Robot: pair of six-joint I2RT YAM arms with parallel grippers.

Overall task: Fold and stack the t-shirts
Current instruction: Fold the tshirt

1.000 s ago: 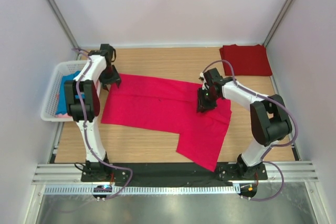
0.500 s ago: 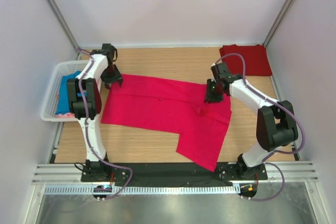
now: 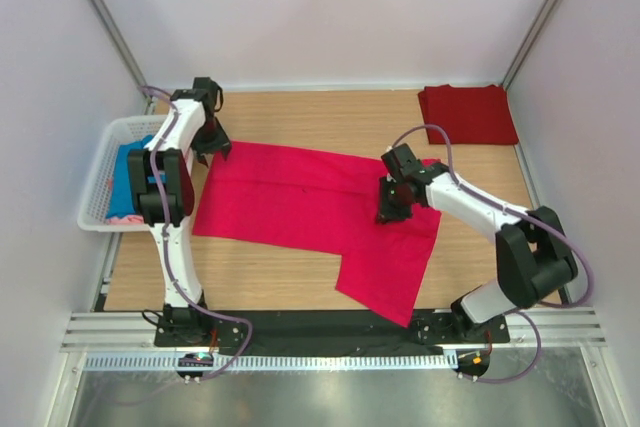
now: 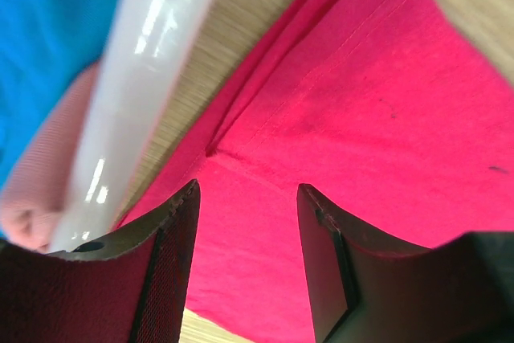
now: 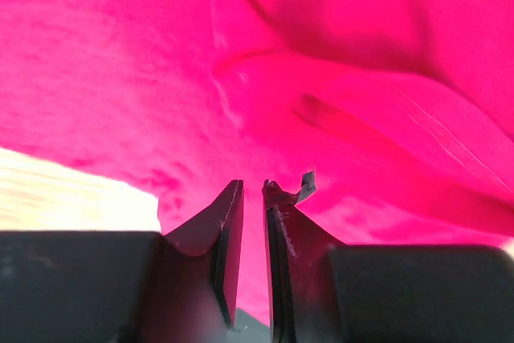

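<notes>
Top external: bright pinkish-red cloth t-shirt lies spread mid-table, its far-left corner under the left gripper, jaws apart w/ nothing between, and the right gripper is above its right part. Right wrist shows those fingers w/ only a slit between; can't tell if cloth is pinched. Folded darker red t-shirt sits far right, well apart; blue t-shirt and pale pink t-shirt lie half hidden in the white plastic lattice basket.

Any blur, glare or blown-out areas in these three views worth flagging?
Left wrist: the rim of the white basket is blurred with glare streaks, while the bright red t-shirt keeps sharp seams. Right wrist: the bare table is blown out and the shirt colour looks oversaturated. Top external: evenly lit, sharp, only soft shadows.
</notes>
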